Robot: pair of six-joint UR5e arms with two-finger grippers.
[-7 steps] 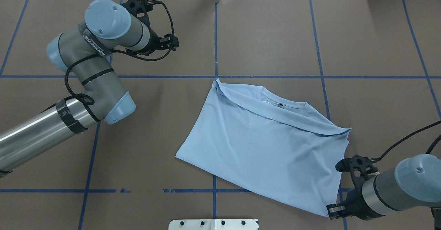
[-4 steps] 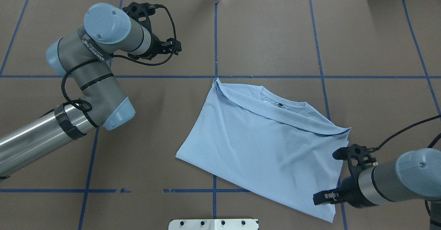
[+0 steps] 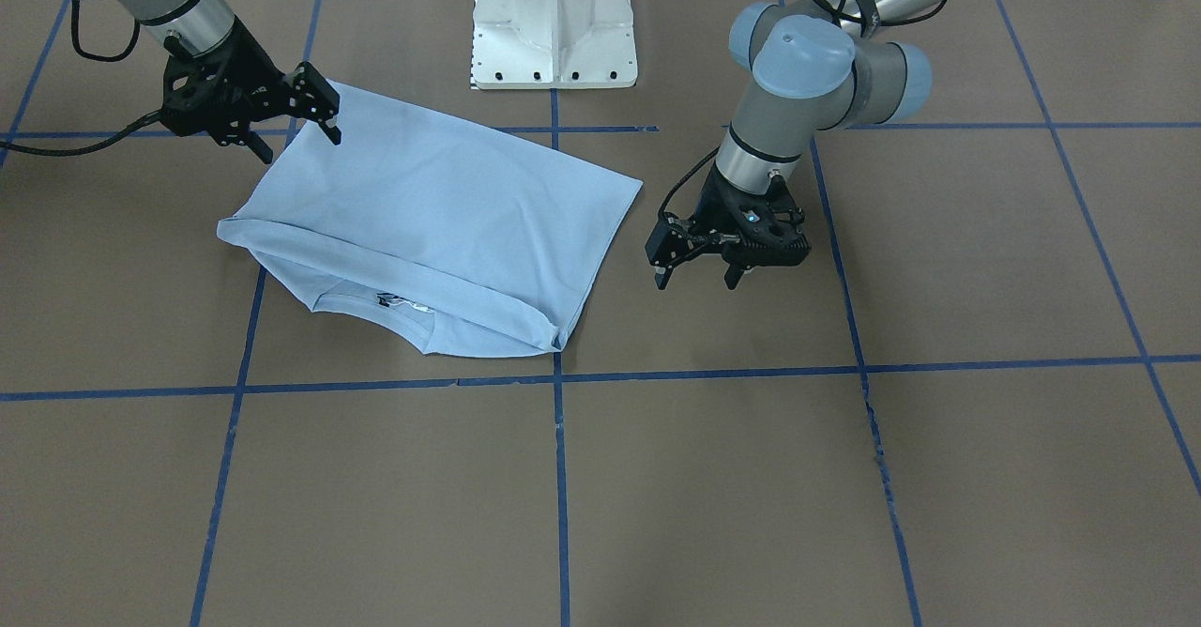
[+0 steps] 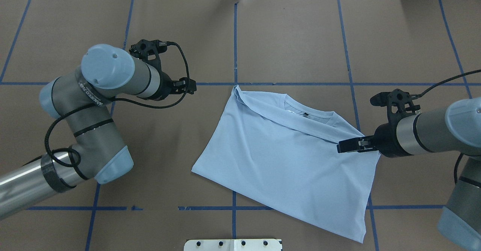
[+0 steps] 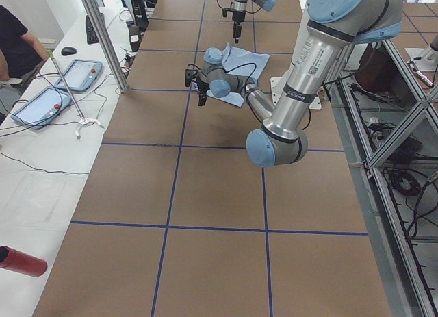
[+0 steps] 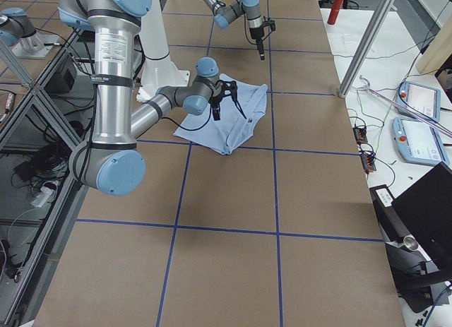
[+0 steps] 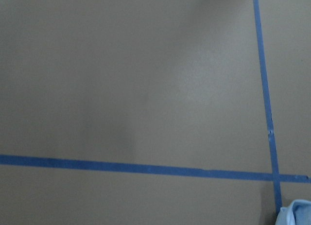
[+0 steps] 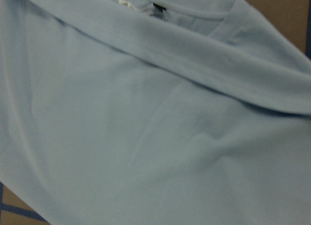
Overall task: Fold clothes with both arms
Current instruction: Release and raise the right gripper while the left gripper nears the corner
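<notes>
So, right fingers (image 3: pixel 326 118): spread wide, gripping nothing.
Right gripper (image 3: pixel 300 146): over the T-shirt (image 4: pixel 285 161), at its edge on the robot's right.
Left fingers (image 3: pixel 661 261): parted, empty.
Left gripper (image 3: pixel 695 280): above bare table (image 4: pixel 293 37), near the shirt's opposite edge, clear of the cloth.
T-shirt: folded, lying flat mid-table, collar pointing away from the robot.
</notes>
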